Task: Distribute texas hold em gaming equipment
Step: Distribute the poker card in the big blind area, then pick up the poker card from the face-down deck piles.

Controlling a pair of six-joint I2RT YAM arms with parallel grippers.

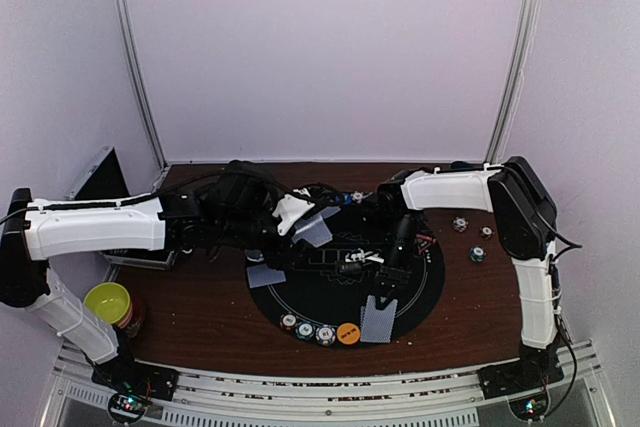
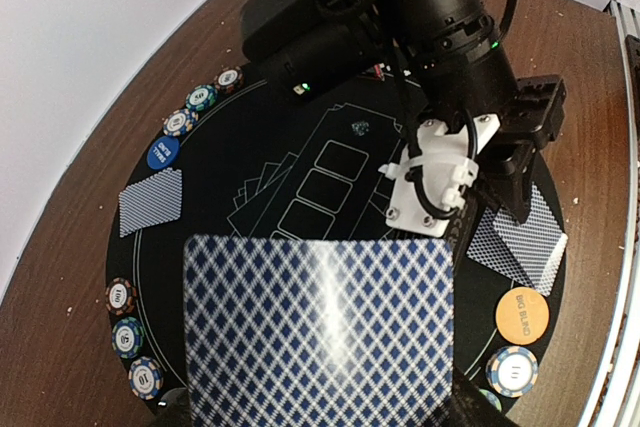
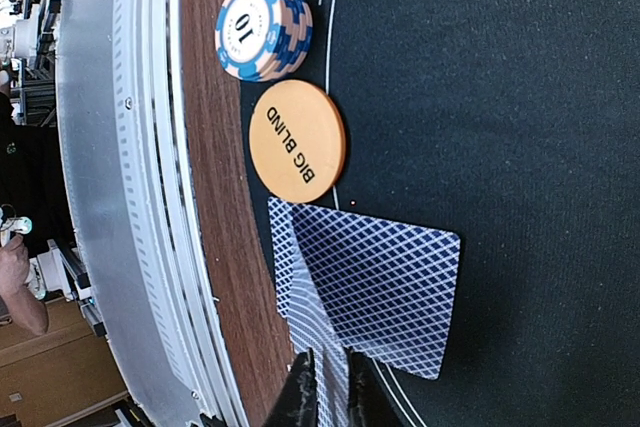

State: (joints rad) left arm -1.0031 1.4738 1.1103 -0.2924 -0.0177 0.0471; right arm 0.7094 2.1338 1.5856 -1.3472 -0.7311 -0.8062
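Roughly midway, by the look of it. Already served at the near rim of the black mat (image 1: pixel 425 287): a pair of cards (image 3: pixel 380 287), overlapped and face down, just beside the orange button (image 3: pixel 297 141) and a row of striped chips (image 3: pixel 264 29).

Also laid out toward the far part of the mat: a blue button (image 2: pixel 162 153), three rim chips (image 2: pixel 201 97), and a far card (image 2: pixel 152 199) face down near them. Further round the rim, another chip trio (image 2: pixel 128 336), no card showing beside it. At the mat's left side, a lone card (image 1: pixel 265 275).

Left to place, presumably: the held card (image 2: pixel 320 332), pinched flat in the left gripper (image 1: pixel 302 220) above the middle of the mat. Likewise three loose chips (image 1: pixel 478 255) on the bare table (image 1: pixel 200 332), right of the mat.

Right gripper (image 3: pixel 328 399): low over the outer edge of the near pair, tips a sliver apart. Cannot tell whether free of the lower card or nipping its edge.

Far card: single or two stacked, impossible to say. Much of the left wrist view blocked by the held card, with the left fingers and the mat beneath it hidden. Far rim in the overhead view largely masked by both arms. A red marker made out at the mat's right side, beside the right arm.
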